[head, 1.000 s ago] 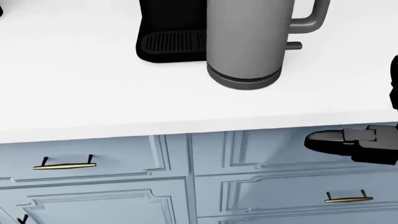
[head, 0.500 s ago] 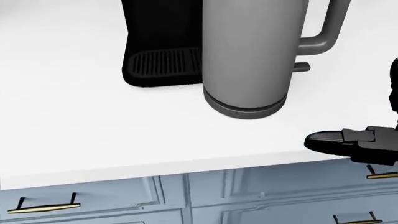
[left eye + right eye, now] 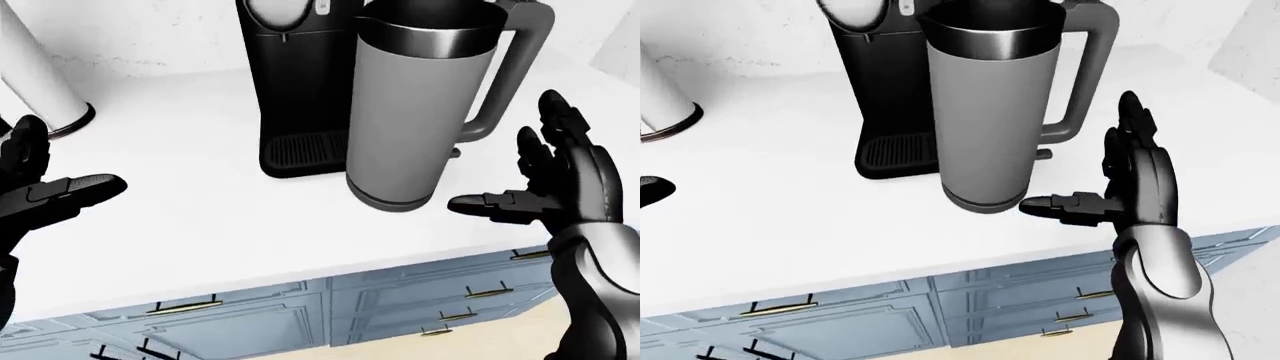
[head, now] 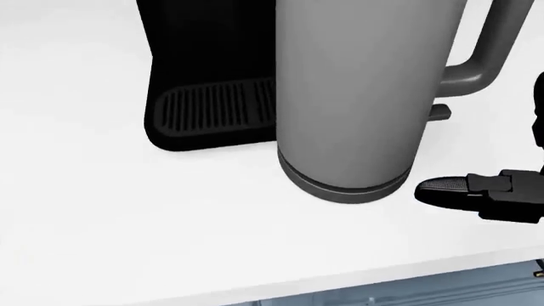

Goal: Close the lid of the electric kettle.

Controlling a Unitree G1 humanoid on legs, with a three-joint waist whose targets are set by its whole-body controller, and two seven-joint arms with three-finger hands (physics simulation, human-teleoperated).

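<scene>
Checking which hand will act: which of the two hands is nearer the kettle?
The right hand, open beside the grey kettle's base; the left hand hangs far off at the view's left edge.

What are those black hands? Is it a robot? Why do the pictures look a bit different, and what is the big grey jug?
Yes, it is a robot shaped like a person, inside a computer-made kitchen. All three pictures come from cameras on its head, so you see what it sees, looking down over its own arms. Two cameras work like a pair of eyes, so their pictures nearly match; the third looks more steeply down.

The black shapes are its hands: the left hand and the right hand. Both are open and hold nothing.

The grey jug is an electric kettle standing on a white counter. Its top is open, and the robot should close its lid. The pictures do not clearly show the lid itself. Behind the kettle stands a black coffee machine. Below are blue drawers with gold handles.
</scene>
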